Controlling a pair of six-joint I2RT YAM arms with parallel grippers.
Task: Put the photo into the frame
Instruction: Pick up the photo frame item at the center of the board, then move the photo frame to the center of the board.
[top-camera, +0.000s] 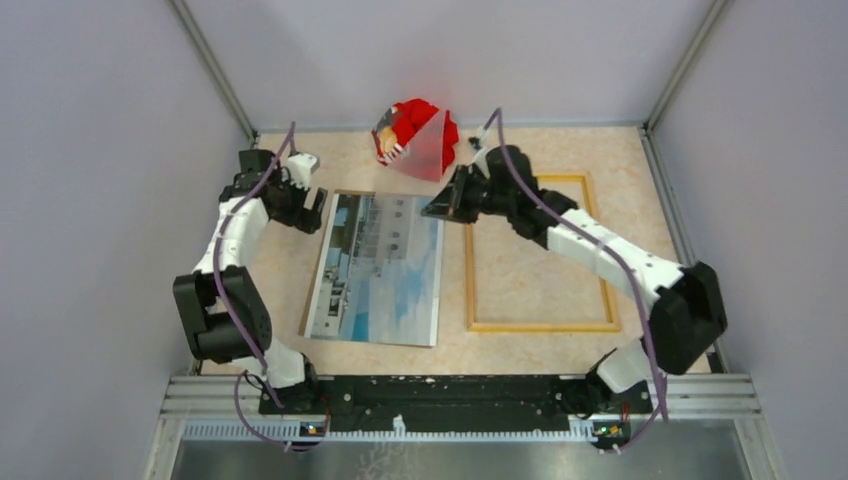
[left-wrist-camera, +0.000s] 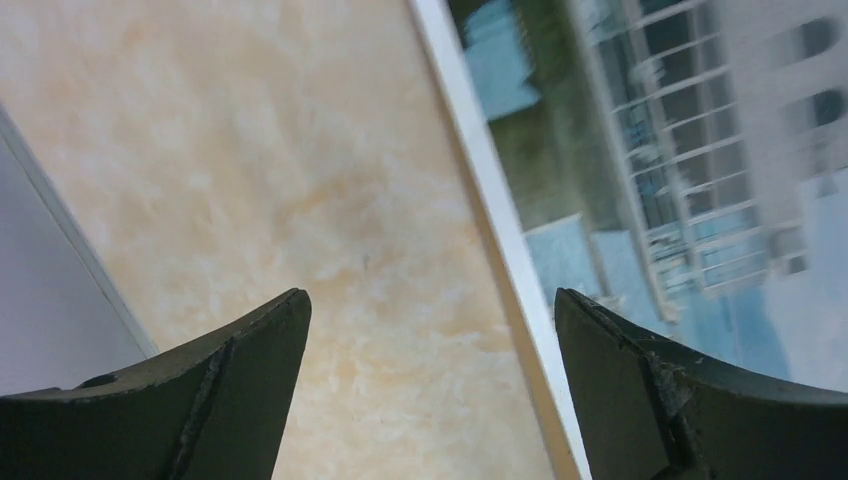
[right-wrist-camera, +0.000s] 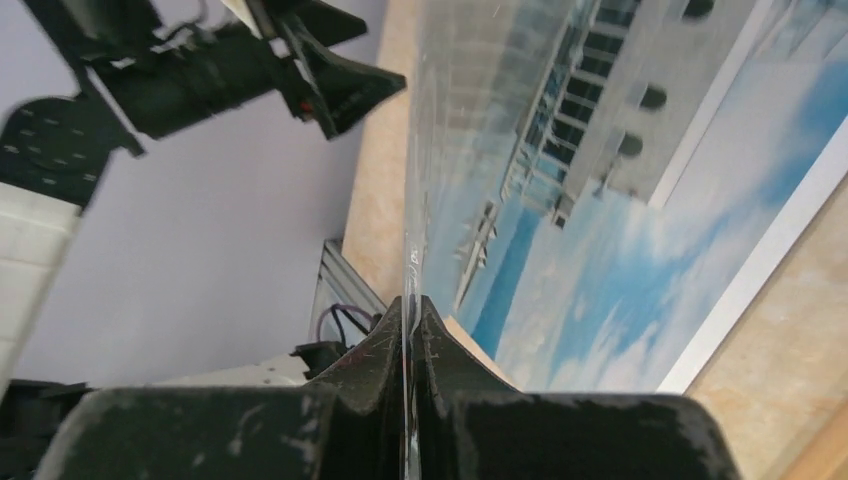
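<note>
The photo (top-camera: 375, 270), a pale building under blue cloudy sky, lies flat left of centre on a brown board. It also shows in the left wrist view (left-wrist-camera: 680, 180) and the right wrist view (right-wrist-camera: 640, 230). The frame (top-camera: 540, 325), wood-coloured side up, lies flat to its right. My right gripper (top-camera: 437, 208) (right-wrist-camera: 411, 310) is shut on the edge of a clear sheet (top-camera: 428, 150) (right-wrist-camera: 410, 230), tilted up over the photo's far right corner. My left gripper (top-camera: 318, 208) (left-wrist-camera: 430, 320) is open and empty, with its fingers on either side of the photo's white far left edge.
A red object (top-camera: 405, 125) lies at the back, partly seen through the clear sheet. Grey walls close in left, right and back. The left gripper shows in the right wrist view (right-wrist-camera: 250, 70). A metal rail (top-camera: 460, 395) runs along the near edge.
</note>
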